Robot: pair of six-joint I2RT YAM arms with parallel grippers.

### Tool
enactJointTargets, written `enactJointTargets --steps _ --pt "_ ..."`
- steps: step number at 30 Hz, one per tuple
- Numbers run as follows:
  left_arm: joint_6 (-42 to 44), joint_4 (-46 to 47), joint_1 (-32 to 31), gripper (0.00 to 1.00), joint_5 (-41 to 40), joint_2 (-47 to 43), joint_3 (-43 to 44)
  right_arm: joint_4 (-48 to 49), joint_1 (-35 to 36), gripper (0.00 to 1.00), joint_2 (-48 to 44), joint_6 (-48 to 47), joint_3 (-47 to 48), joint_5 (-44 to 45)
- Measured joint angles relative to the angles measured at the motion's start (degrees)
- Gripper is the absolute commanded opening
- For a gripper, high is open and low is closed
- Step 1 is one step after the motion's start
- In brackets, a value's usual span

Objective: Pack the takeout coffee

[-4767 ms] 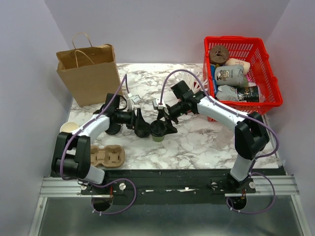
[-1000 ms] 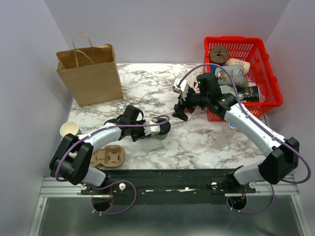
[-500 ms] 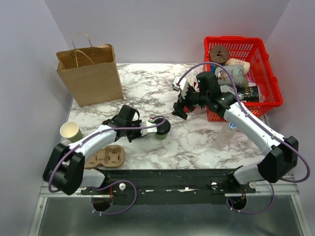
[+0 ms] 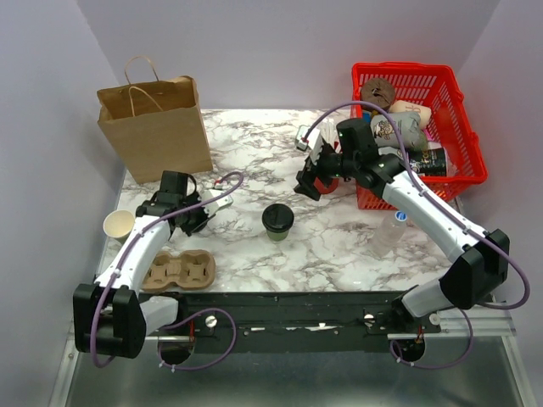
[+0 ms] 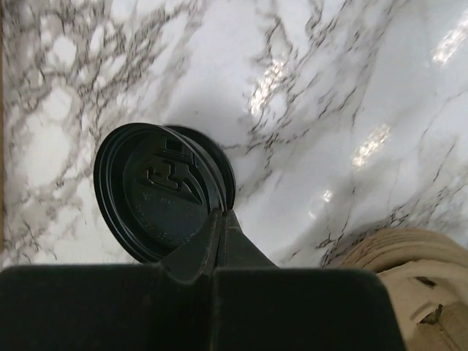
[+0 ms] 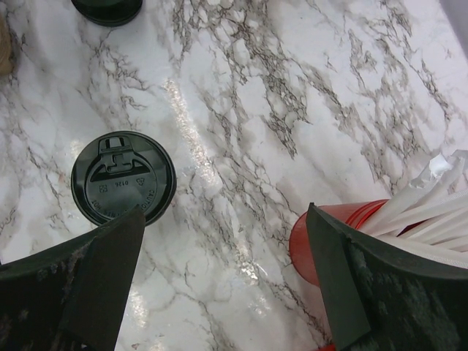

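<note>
Since the earlier frames the left gripper (image 4: 198,215) has released the takeout coffee (image 4: 277,220) and withdrawn toward the left edge of the table (image 4: 254,144).

1. Task item: the takeout coffee stands upright near the middle of the table, slightly toward the near edge. Its black lid (image 6: 123,178) is seated. Nothing touches it.
2. Left gripper: jaws fully closed, nothing visible between them. In the left wrist view the tips sit over the rim of a spare black lid (image 5: 164,194) lying on the table. Contact with it cannot be determined.
3. Right gripper (image 4: 307,182): jaws wide, empty, hovering between the coffee and the red cup of sticks (image 6: 329,241), toward the far right.
4. Receptacles: cup carrier (image 4: 178,271) at the near-left corner, paper bag (image 4: 153,127) at the far-left corner.

Step in hand, as a judgement: lidding appears complete and the transfer has not begun.

The next move calls for an open gripper brought level around the cup body below the lid. The squeeze should be light enough not to crush the paper wall. The cup should then be carried upright to a carrier well or the bag.
</note>
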Motion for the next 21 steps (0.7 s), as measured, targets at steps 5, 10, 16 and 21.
enactJointTargets --steps 5,10,16,21 --pt "-0.37 -1.22 2.34 0.0 -1.9 2.43 0.07 0.07 0.0 1.0 0.37 0.11 0.44 -0.04" --pt "-1.16 0.09 2.38 0.05 -2.1 4.68 0.04 -0.24 0.0 1.0 0.37 -2.19 0.42 -1.05" --pt "-1.77 2.58 2.38 0.18 -2.14 7.06 -0.2 -3.91 0.17 1.0 0.52 -10.08 0.31 -1.7" --pt "-3.13 4.5 2.38 0.41 -2.19 8.76 -0.24 -7.1 0.85 1.0 2.03 -16.35 0.33 -2.64"
